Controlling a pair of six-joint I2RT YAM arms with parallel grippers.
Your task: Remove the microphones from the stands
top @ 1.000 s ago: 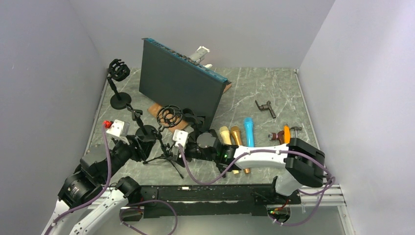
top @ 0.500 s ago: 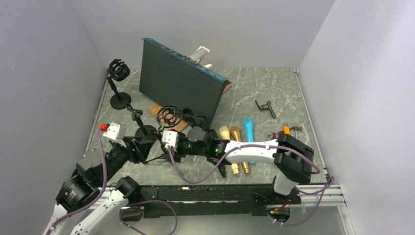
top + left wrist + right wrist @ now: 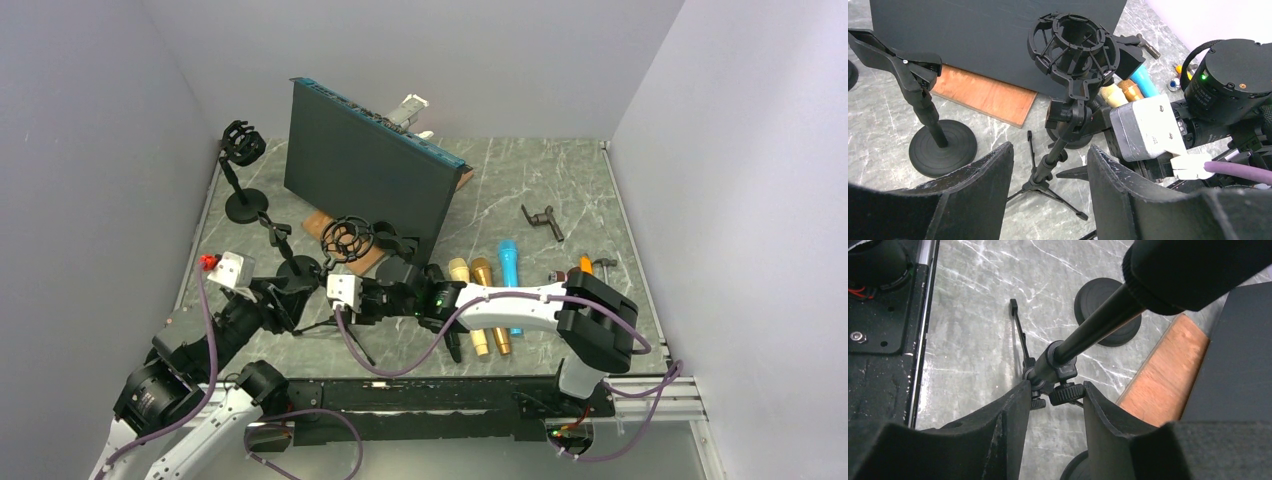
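Note:
A black tripod stand (image 3: 1048,165) carries a ring-shaped shock mount (image 3: 1073,45) (image 3: 347,238) whose ring looks empty. A cream microphone (image 3: 459,271), a gold one (image 3: 484,272) and a blue one (image 3: 509,262) lie on the table to its right. My right gripper (image 3: 1055,385) reaches in from the right. Its fingers stand part open around the stand's knurled knob (image 3: 1067,392), low on the pole. My left gripper (image 3: 1050,147) stands open, with the pole ahead of its fingertips and untouched.
A dark panel (image 3: 370,170) leans on a wooden board (image 3: 325,220) behind the stand. Two round-base clip stands (image 3: 245,205) (image 3: 943,145) stand at the left. Small tools (image 3: 545,220) (image 3: 580,272) lie to the right. Grey walls enclose the table.
My right arm has moved slightly at the tripod stand and its jaws have narrowed around the lower pole. The left gripper has shifted slightly and kept the same opening.

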